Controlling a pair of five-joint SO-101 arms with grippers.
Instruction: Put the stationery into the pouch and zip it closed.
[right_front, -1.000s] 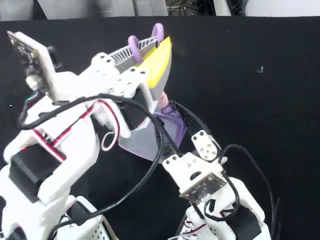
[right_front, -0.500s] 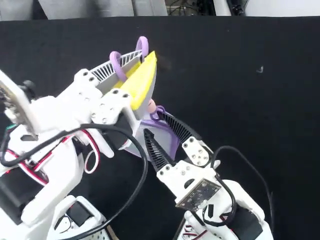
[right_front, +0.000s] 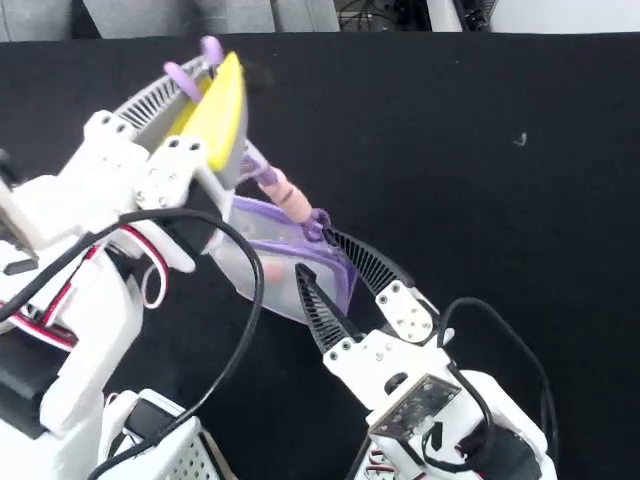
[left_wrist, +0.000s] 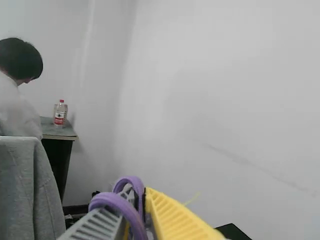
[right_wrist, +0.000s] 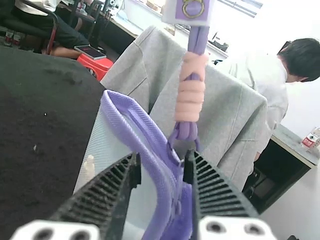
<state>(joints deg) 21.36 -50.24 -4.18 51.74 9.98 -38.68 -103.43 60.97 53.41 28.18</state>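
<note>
**Pouch held at one end, zip in hand**

The right gripper (right_front: 313, 252) sits at the near end of the pouch (right_front: 250, 265). Its black ribbed fingers (right_wrist: 120, 190) stand open on either side of the purple zip band (right_wrist: 145, 145), close under the place where the pull is attached. The pouch lies over the black table (right_front: 500, 200), between the two grippers. A small pale piece (right_wrist: 89, 167) shows through its clear wall.

From the pouch's zip band the zip pull (right_front: 280, 190), a purple cord threaded with pink beads, runs taut up and away to the left gripper (right_front: 218, 62). That gripper is on the far side of the pouch. Its grey and yellow fingers (left_wrist: 165, 215) are pressed close together, with purple loops (left_wrist: 122, 200) around the tips. They appear to be clamped on the end of the pull, though the yellow finger hides the contact itself.

The pouch looks light, soft and floppy. Its plastic wall is probably slick and would buckle under a grip, so it makes a poor hold. The woven band beside the slider is the firmer place to hold, and the right fingers are already there to close and brace against the pull. The cord is thin and could slip, so the beads or the end tab give the better grip. The drag should run in line with the zip so the band does not twist.
</note>
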